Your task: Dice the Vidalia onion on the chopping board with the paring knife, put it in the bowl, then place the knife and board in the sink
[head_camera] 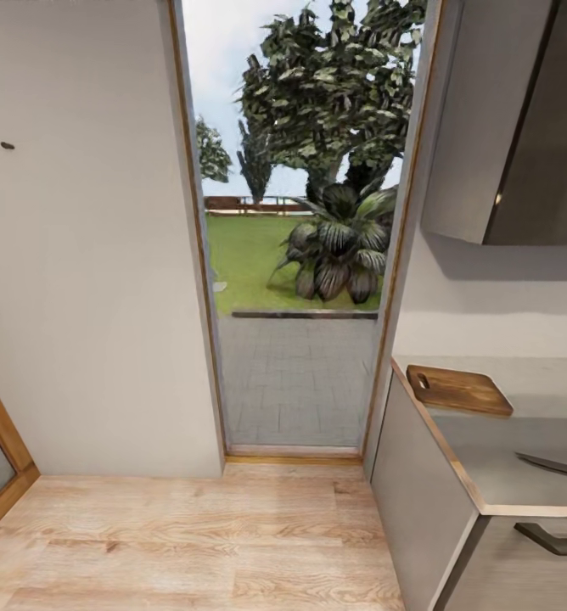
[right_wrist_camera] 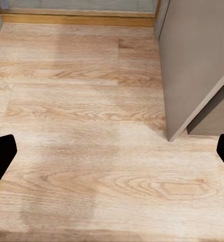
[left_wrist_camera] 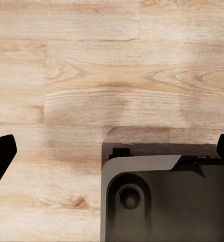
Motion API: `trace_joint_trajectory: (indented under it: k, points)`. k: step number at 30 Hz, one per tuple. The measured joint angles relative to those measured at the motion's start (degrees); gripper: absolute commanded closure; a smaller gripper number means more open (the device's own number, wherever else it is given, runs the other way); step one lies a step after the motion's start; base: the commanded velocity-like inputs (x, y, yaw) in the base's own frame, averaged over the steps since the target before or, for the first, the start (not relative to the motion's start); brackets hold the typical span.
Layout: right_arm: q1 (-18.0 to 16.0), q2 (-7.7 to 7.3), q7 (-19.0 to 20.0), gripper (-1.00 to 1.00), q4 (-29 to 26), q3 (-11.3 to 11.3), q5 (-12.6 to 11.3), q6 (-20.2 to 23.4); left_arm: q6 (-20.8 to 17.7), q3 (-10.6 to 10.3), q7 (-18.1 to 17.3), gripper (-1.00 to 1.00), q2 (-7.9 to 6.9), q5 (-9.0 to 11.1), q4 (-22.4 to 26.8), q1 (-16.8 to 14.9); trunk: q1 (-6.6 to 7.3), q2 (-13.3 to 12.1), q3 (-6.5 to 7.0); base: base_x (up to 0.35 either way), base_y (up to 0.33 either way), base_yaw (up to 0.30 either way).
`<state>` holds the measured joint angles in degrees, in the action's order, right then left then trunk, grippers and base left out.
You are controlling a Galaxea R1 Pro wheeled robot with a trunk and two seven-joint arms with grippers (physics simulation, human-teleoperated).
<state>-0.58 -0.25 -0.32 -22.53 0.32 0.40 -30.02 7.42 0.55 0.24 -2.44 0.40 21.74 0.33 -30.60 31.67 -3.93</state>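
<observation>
The head view looks across a light wood floor [head_camera: 190,543] toward an open doorway [head_camera: 296,339] in the middle of the frame, with paving, lawn and dark trees beyond. A plain pale wall [head_camera: 88,255] fills the left side.

At the right of the frame stands a grey worktop [head_camera: 504,471] with a thin wooden edge. The board [head_camera: 458,389] lies flat near the worktop's far end, close to its left edge, long axis running left to right, with a small handle hole at its left end. Nearer the camera, at the right border, lies the knife [head_camera: 555,466]: its dark blade points left and its red handle is cut off by the frame. Board and knife lie well apart. A glossy dark upper cabinet [head_camera: 530,127] hangs at upper right.

The left wrist view looks down on floor planks and the robot's grey base [left_wrist_camera: 167,201] at lower right. The left claw [left_wrist_camera: 112,148] shows dark fingertips [left_wrist_camera: 1,156] at both frame edges, spread wide with nothing between.

The right wrist view shows open floor, the doorway threshold at the top, and the grey cabinet corner [right_wrist_camera: 192,75] at upper right. The right claw [right_wrist_camera: 112,151] is likewise spread apart and bare.
</observation>
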Motion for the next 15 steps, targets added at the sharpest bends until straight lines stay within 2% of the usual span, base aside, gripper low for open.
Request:
trace_joint_trajectory:
  k: [15]
  points:
    - [0.00, 0.00, 0.00, -1.00, 0.00, 0.07, 0.00, -0.12, 0.00, 0.02, 0.00, -1.00, -0.02, 0.00, 0.06, 0.00, 3.30, -6.04, 2.71, 0.000, 0.000, 0.000]
